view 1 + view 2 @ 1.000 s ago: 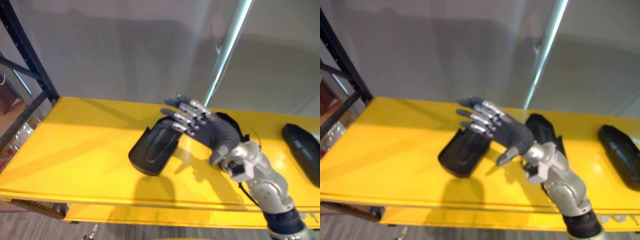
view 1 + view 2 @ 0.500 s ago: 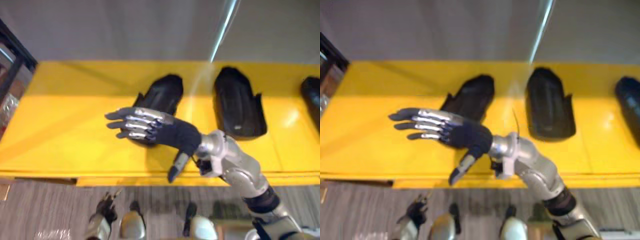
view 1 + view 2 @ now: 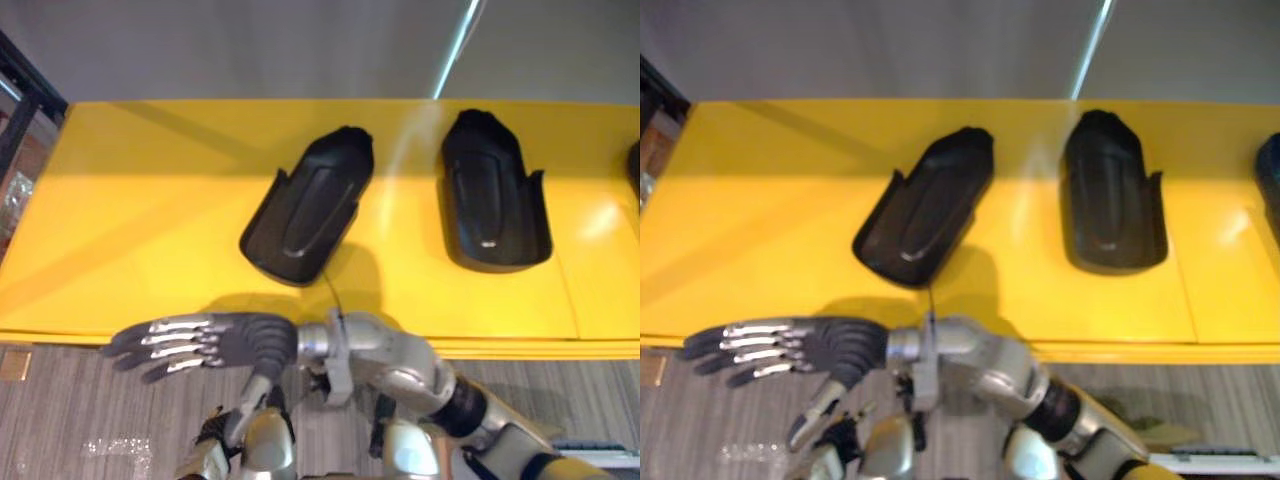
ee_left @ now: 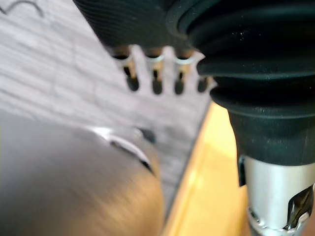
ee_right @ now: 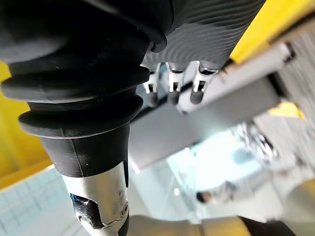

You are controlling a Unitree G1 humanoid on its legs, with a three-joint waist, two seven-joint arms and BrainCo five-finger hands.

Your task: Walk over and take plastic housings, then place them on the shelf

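The yellow shelf (image 3: 130, 230) spans the view, with grey floor (image 3: 60, 420) below its front edge. Three black plastic housings lie on it, each hollow side up: the left housing (image 3: 305, 210) set at a slant, the middle housing (image 3: 492, 195) well apart from it and squarer to the edge, and a third housing (image 3: 1270, 175) cut off at the right border. A second ago my right hand (image 3: 215, 340) was over the shelf with its fingers at the left housing. It has now drawn back past the front edge and hangs over the floor, fingers straight and spread, thumb hanging down, holding nothing. The left housing lies free on the shelf, touched by nothing. I judge this placement finished, so the next step would be to fetch another housing. My left hand (image 4: 138, 19) shows low beside the shelf edge, open and holding nothing. No brand, label or writing can be read on the housings or the shelf.
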